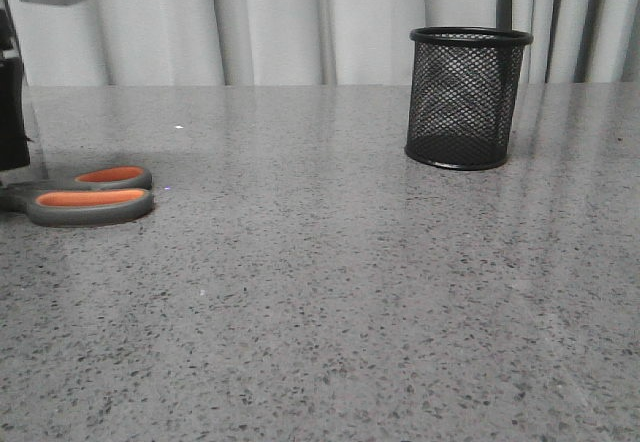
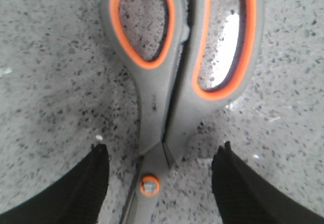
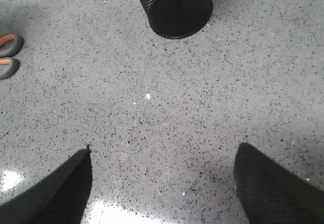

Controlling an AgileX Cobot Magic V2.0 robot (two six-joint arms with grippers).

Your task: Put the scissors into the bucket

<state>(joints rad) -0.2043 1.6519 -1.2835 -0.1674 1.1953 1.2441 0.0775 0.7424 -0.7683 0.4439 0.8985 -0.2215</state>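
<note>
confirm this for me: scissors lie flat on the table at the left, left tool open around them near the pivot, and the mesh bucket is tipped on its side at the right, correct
Not quite. The bucket stands upright on its base, open rim up, as the front view shows. The rest holds: the scissors lie flat at the left, and the left tool is open around them near the pivot.

You see the grey, orange-lined scissors (image 1: 90, 194) lying flat and closed at far left; the black mesh bucket (image 1: 467, 98) stands upright far right.

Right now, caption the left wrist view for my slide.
Open left gripper straddling the pivot of the closed scissors lying flat on the speckled table.
</note>
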